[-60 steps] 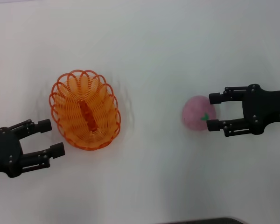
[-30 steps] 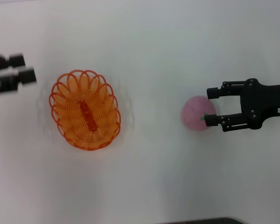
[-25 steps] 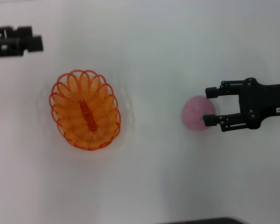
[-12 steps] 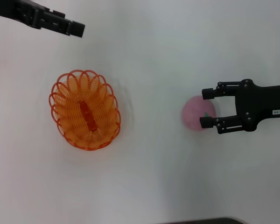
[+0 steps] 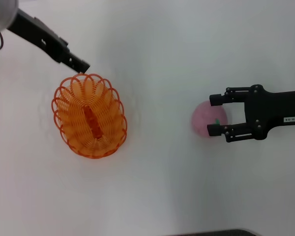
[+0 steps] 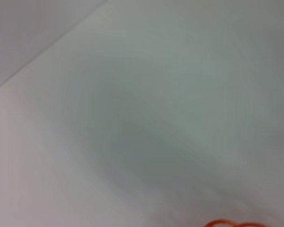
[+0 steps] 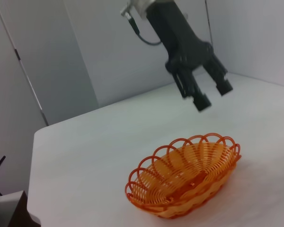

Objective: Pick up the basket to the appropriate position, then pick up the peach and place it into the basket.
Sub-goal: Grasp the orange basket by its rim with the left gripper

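The basket [image 5: 90, 116] is seen resting on the white bench [image 5: 167, 59], on the robot's left side, its long axis running roughly away from the robot. Its looped rim is shown upright and its inside holds nothing. In the right wrist view the basket [image 7: 185, 181] is seen sitting flat on the bench [image 7: 85, 142], with a grey wall [image 7: 109, 52] behind and a small part of some equipment at the near edge.

The left gripper [image 5: 81, 65] is held above the far end of the basket, just over the rim loops. From the right wrist view the left gripper [image 7: 213, 94] is shown clear of the basket, with its fingers spread apart and nothing between them. In the left wrist view only blurred bench surface and a sliver of the orange rim [image 6: 234, 223] can be made out.

The peach [image 5: 208, 119] lies on the bench on the robot's right, well apart from the basket. The right gripper [image 5: 214, 114] is held above the peach's right side, its two fingers parted. The fingers do not hold the peach. The stretch of bench between peach and basket is bare.
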Action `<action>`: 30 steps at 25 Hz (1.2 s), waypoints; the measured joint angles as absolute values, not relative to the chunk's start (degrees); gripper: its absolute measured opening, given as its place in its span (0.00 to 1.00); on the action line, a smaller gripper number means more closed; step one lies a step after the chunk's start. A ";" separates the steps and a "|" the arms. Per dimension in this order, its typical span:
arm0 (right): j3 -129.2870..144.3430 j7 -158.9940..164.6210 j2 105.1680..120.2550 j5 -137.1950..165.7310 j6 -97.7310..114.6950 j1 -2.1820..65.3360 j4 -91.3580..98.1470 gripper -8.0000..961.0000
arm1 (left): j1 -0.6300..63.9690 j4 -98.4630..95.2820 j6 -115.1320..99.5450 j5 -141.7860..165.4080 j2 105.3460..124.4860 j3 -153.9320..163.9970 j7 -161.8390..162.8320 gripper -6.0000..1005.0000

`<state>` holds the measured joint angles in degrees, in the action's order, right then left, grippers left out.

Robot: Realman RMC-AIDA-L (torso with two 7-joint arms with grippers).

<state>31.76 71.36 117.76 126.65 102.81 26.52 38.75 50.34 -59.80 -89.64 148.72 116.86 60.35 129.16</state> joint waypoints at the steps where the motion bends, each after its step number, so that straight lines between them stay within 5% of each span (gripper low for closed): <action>1: 31.75 71.36 117.79 126.65 102.79 26.55 38.76 0.84 | 50.41 -59.79 -88.50 151.13 117.81 61.35 129.21 0.87; 10: 31.72 71.36 118.20 126.65 102.32 26.80 38.72 0.83 | 51.67 -56.29 -81.45 160.08 122.10 62.80 129.27 0.86; 30: 32.35 71.29 118.87 126.81 100.15 26.86 38.49 0.83 | 53.52 -43.13 -73.03 162.16 121.54 62.69 128.76 0.73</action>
